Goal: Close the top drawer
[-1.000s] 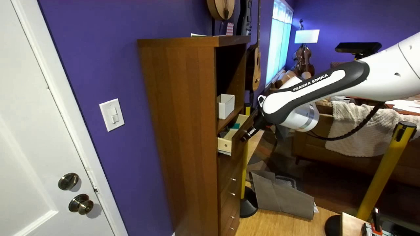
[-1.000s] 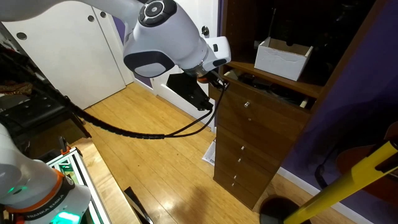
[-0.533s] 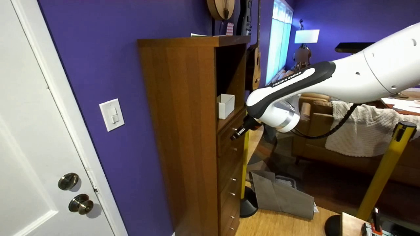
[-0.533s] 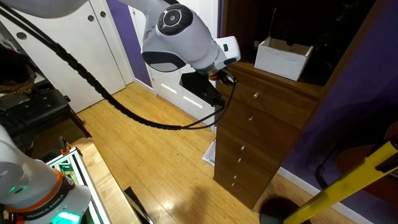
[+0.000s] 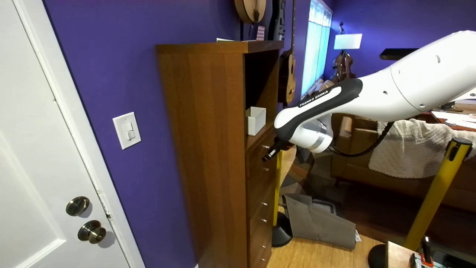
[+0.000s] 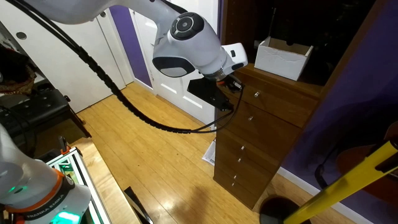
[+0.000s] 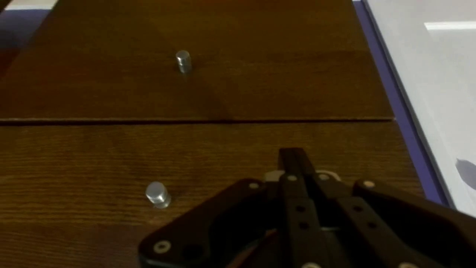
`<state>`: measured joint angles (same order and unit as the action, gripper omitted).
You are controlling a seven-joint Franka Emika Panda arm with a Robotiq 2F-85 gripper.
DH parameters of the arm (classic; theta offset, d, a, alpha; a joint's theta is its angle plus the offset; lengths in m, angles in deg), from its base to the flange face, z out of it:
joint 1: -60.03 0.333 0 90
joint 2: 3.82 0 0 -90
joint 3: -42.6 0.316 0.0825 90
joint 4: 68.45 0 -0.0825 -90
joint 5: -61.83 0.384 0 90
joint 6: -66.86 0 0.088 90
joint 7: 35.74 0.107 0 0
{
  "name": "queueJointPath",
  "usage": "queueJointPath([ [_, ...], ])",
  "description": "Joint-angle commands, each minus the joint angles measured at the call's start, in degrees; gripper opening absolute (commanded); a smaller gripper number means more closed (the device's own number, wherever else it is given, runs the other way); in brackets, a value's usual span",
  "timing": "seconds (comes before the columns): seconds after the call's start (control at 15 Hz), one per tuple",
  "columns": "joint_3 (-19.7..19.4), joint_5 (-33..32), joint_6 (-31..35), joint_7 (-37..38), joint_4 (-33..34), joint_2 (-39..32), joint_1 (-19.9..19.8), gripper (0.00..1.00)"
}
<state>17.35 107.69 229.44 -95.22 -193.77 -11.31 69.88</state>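
Note:
The top drawer [image 5: 256, 160] sits in the tall brown cabinet [image 5: 208, 149], its front level with the cabinet face. No pale inner box shows. In an exterior view its front [image 6: 283, 104] lies right under the shelf, with a small shiny knob [image 6: 256, 94]. In the wrist view, which stands upside down, its front [image 7: 93, 163] fills the lower part. My gripper [image 7: 292, 154] is shut and empty, fingertips together in front of the drawer front, beside the knob. It shows in both exterior views [image 5: 266, 158] [image 6: 238, 85]. Whether the tips touch the wood I cannot tell.
A white box [image 6: 281, 59] stands on the shelf above the drawer. Lower drawers with knobs [image 6: 242, 148] lie below. A yellow post [image 6: 345, 183] stands in front of the cabinet's side. A white door [image 5: 44, 149] is beside the cabinet. A cable [image 6: 130, 116] hangs from the arm.
One second ago the top drawer stood open with pale box and clutter showing; half a second ago it was in. The arm has moved towards the cabinet, and the gripper is slightly lower since.

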Motion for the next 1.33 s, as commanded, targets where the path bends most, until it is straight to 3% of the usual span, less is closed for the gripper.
queueJointPath([
  [0.0,-6.88,-15.94,-2.66,10.68,-3.9,1.63,3.56,0.26],
  [0.13,-11.64,-25.26,-5.59,17.43,-5.1,3.7,6.13,0.31],
  [0.27,-15.39,-34.45,-13.09,24.36,-4.92,7.38,8.07,0.46],
  [0.4,-15.71,-43.68,-20.37,32.72,-3.88,12.0,8.09,0.62],
  [0.47,-5.2,-47.9,-23.32,37.08,-4.13,15.9,-1.73,0.7],
  [0.73,6.86,-51.69,-38.56,48.59,-2.38,25.85,-9.51,0.98],
  [1.0,14.4,-49.79,-47.7,55.83,-1.95,33.5,-13.36,1.0],
  [1.2,16.93,-50.29,-48.9,58.66,-3.67,37.81,-15.19,1.0],
  [1.27,16.32,-49.15,-48.34,56.16,-1.02,34.68,-14.48,1.0],
])
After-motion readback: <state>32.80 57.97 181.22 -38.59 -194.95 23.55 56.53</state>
